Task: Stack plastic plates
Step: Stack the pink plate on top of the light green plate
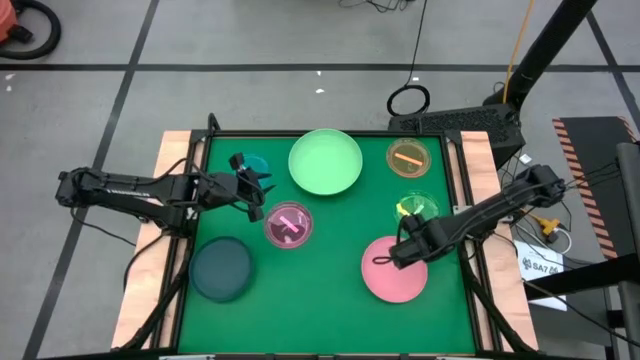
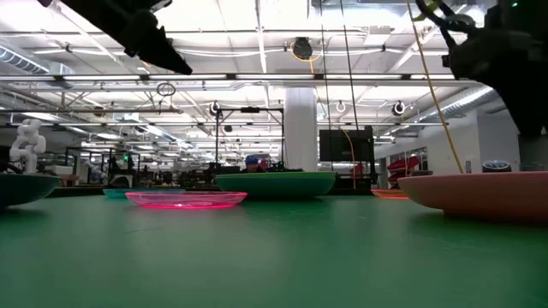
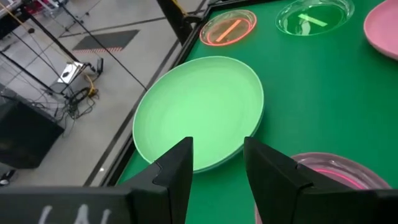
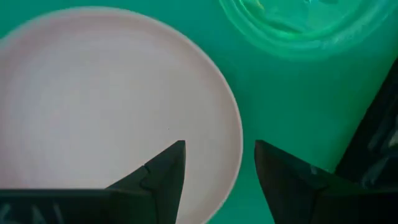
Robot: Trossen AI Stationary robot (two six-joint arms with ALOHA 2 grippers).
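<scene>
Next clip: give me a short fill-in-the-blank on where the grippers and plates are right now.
1. The right gripper hovers open over the ____ plate.
2. The left gripper sits between the small blue plate and the small ____ plate.
3. The orange plate sits beside the large light ____ plate.

Missing words: pink; magenta; green

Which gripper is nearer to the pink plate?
Right. The right gripper hangs over the pink plate; the left gripper is across the table, beside the magenta plate.
</scene>
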